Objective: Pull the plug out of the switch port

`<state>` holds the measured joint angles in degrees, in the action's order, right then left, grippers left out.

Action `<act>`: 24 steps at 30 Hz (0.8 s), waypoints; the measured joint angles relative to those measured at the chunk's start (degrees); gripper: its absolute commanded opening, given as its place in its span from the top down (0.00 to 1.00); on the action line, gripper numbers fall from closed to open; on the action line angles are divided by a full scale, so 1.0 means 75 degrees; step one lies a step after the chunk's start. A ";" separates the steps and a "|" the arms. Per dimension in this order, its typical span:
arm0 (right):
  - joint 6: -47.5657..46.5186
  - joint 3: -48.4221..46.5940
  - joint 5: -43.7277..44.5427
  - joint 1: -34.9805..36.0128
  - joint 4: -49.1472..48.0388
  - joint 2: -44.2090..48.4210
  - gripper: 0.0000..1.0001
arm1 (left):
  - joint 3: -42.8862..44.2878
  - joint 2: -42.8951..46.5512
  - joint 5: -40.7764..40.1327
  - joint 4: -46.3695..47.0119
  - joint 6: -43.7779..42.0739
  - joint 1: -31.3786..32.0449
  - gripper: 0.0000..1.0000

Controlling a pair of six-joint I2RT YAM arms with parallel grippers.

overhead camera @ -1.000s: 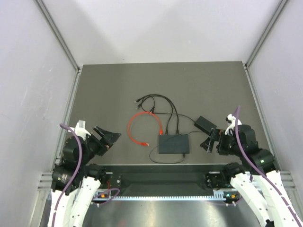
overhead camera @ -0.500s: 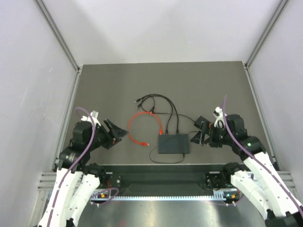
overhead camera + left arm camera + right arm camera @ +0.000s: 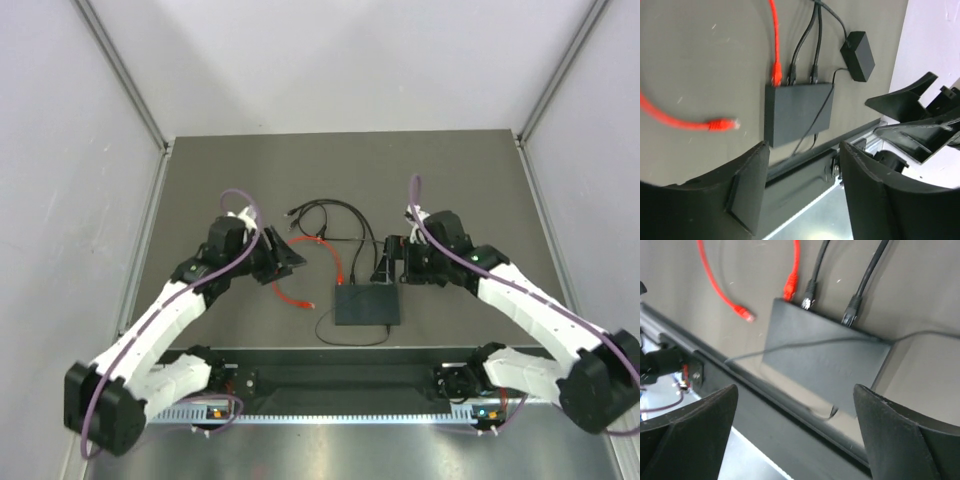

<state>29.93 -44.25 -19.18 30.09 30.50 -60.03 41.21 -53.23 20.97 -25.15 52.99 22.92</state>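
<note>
Grey table [image 3: 220, 190], 1 switch [image 3: 366, 304], 3 plugs [image 3: 809, 295] seated, left pincer [image 3: 288, 256] and right pincer [image 3: 391, 262] apart

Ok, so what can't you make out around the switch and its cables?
switch sockets: too small in the top view, facing away in both wrist views.
power adapter: hidden under the right arm in the top view.
red cable's loose plug: blurred in the left wrist view.

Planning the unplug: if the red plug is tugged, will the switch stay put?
Probably not: the switch is a thin flat box lying loose on the table, likely light, so it may slide. The red cable lies in a loose loop, so it looks floppy.
</note>
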 measured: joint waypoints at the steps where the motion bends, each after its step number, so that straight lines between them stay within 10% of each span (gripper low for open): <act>1: -0.0003 -0.0009 0.0020 0.0003 -0.0093 -0.0204 0.07 | 0.0006 -0.0283 0.0017 0.0291 0.0009 0.0067 0.42; 8: 0.0233 -0.0026 -0.0437 0.0006 -0.0994 -0.1512 0.20 | 0.0743 -0.2646 0.0463 0.1215 0.0096 0.0149 0.45; 24: 0.0280 -0.1734 -0.0988 -0.0189 0.0635 -0.2151 0.41 | 0.4841 -0.6339 0.1909 -0.1087 -0.0300 0.1591 0.55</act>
<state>32.03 -57.25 -26.59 28.67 35.27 -76.16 77.52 -100.77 35.29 -33.30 50.74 34.85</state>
